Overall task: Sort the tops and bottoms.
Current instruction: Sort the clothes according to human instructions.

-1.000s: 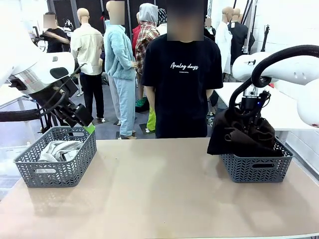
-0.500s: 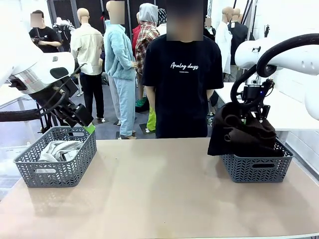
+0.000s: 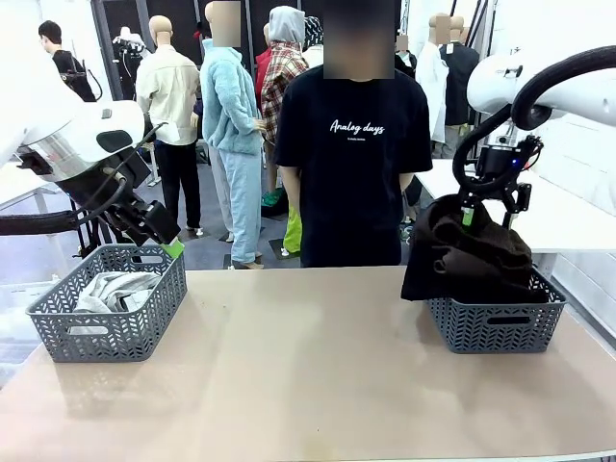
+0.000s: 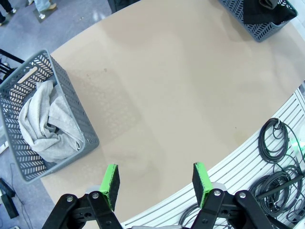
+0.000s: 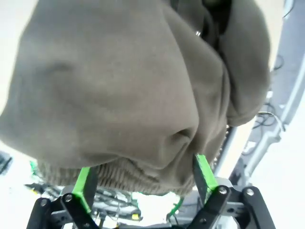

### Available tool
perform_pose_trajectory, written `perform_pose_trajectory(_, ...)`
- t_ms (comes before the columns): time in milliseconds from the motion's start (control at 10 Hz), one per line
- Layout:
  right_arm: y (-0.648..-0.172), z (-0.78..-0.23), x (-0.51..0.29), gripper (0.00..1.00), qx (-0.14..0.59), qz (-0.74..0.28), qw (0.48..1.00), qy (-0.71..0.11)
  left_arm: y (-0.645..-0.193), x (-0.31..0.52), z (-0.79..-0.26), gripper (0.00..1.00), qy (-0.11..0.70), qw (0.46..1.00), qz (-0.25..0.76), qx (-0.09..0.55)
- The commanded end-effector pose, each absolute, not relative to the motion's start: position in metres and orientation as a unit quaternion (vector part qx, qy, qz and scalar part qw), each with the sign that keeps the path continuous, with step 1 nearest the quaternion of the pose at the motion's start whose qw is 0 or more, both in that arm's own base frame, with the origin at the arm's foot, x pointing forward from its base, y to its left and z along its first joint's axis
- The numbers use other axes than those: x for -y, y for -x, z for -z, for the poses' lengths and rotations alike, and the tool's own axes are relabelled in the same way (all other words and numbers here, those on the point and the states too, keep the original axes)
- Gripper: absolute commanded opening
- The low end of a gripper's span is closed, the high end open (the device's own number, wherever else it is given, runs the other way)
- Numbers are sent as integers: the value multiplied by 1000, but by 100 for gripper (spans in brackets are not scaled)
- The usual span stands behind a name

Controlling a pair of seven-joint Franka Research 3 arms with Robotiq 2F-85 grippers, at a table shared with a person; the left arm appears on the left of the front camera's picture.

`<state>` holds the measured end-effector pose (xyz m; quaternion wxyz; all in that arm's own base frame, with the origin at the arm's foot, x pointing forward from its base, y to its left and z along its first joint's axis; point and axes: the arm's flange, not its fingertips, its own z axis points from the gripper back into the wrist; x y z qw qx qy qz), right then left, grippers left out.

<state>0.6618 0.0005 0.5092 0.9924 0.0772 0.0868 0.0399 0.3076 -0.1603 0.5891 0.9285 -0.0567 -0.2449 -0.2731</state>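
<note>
A dark brown garment (image 3: 467,258) lies heaped in the right grey basket (image 3: 496,329) and drapes over its left rim. My right gripper (image 3: 488,214) hovers just above the heap with its jaws open. In the right wrist view the brown garment (image 5: 124,81) bulges close in front of my right gripper (image 5: 142,164), its ribbed hem between the spread green fingers (image 5: 204,172). A pale grey garment (image 3: 111,289) lies crumpled in the left basket (image 3: 58,329). My left gripper (image 3: 168,241) hangs open high beside that basket, holding nothing. The left wrist view has the left gripper (image 4: 156,183) high over the table, the pale garment (image 4: 47,125) lower left.
A person in a black T-shirt (image 3: 356,164) stands at the table's far edge between the baskets. The tan tabletop (image 3: 308,366) stretches bare between them. Cables (image 4: 281,148) lie beyond the table's near edge in the left wrist view, and the right basket (image 4: 259,31) sits top right.
My right gripper has opened and risen off the brown garment, which stays heaped in the right basket. The left arm has not moved.
</note>
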Motion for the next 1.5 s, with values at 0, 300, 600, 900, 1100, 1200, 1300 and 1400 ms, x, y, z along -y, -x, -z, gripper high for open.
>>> perform_pose_trajectory(0,-644,-502,-3,100,-65,-28,994,-87,-309,160,-590,80,58,928,272,248)
perform_pose_trajectory(300,-636,-516,-2,100,-36,-32,996,-81,-309,160,-590,80,58,928,272,248)
perform_pose_trajectory(600,-635,-523,4,100,-71,-41,994,-74,-309,160,-590,80,58,928,272,248)
perform_pose_trajectory(900,-641,-530,3,100,-58,-36,995,-72,-309,160,-590,80,58,928,272,248)
perform_pose_trajectory(1100,-641,-530,3,100,-58,-36,995,-72,-309,160,-590,80,58,928,272,248)
perform_pose_trajectory(1200,-641,-530,3,100,-58,-36,995,-72,-309,160,-590,80,58,928,272,248)
perform_pose_trajectory(1300,-641,-530,3,100,-58,-36,995,-72,-309,160,-590,80,58,928,272,248)
perform_pose_trajectory(1400,-641,-530,3,100,-58,-36,995,-72,-309,160,-590,80,58,928,272,248)
